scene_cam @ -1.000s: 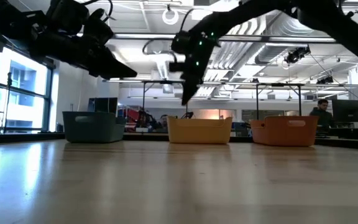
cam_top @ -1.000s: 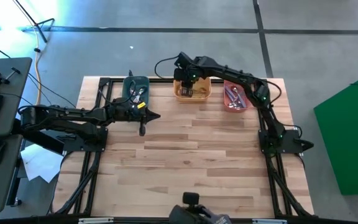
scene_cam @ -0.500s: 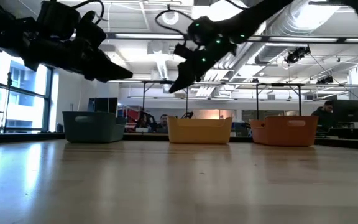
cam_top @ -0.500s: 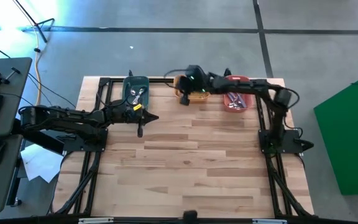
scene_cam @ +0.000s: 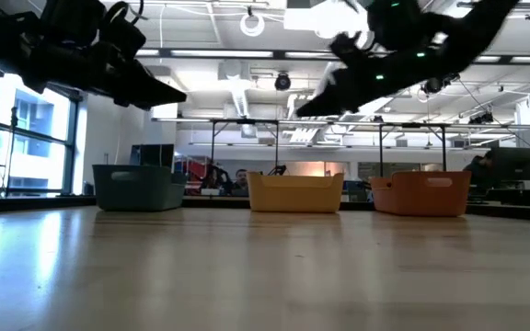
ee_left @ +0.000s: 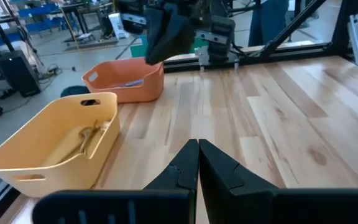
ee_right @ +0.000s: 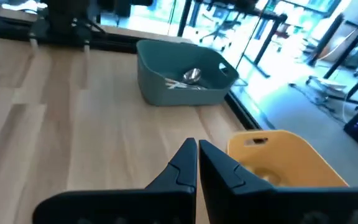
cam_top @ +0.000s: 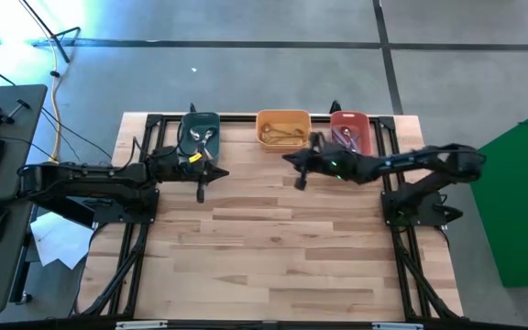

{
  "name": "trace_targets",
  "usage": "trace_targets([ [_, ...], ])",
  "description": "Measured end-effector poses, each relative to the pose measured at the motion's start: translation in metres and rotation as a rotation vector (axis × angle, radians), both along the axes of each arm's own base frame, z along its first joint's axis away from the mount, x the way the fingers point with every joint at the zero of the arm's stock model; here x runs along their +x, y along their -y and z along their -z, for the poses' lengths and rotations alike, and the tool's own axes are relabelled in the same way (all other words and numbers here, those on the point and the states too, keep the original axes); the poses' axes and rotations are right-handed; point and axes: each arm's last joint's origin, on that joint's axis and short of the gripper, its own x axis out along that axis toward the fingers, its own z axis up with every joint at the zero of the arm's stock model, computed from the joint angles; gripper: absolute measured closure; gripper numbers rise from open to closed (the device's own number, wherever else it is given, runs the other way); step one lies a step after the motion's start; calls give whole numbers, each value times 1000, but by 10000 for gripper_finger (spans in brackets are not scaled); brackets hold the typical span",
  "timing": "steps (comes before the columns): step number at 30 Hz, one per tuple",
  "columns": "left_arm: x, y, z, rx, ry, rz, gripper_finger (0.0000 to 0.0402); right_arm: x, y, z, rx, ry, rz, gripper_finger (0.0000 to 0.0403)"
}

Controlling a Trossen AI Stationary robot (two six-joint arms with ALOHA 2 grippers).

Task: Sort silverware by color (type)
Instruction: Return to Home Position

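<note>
- The left gripper (cam_top: pixel 201 191) hangs above the worktop (cam_top: pixel 282 247), just in from the teal bin (cam_top: pixel 200 130) and toward the left far corner. Its fingers (ee_left: pixel 182 169) are pressed together with nothing between them.
- The right gripper (cam_top: pixel 299 180) hangs above the worktop a little in from the far edge, in front of the yellow bin (cam_top: pixel 282 117). Its fingers (ee_right: pixel 180 167) also meet, and they hold nothing.
- The three bins stand in a row along the far edge: teal nearest the left far corner, yellow in the middle, red-orange nearest the right far corner.
- All the silverware (ee_right: pixel 190 77) in view lies inside the bins.
- Shiny heads show in the teal bin, though the handle colours there are too small to tell.
- Gold utensils (ee_left: pixel 87 138) lie on the floor of the yellow bin.
- A few slim pieces (cam_top: pixel 345 140) lie in the red-orange bin; their handles look purple.
</note>
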Motion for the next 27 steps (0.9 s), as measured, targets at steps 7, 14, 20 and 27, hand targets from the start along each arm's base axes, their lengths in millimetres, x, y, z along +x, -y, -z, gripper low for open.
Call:
trace_targets([
  [7, -1, 5, -2, 9, 4, 25, 399, -46, -27, 14, -55, 105, 89, 403],
  [14, 0, 12, -3, 21, 7, 70, 399, -94, -47, 31, -58, 214, 124, 403],
  [20, 0, 17, -5, 34, 22, 97, 399, -127, -55, 40, -12, 249, 41, 403],
  [27, -8, 18, -12, 23, 49, 93, 399, -153, -46, 44, 62, 234, -69, 403],
])
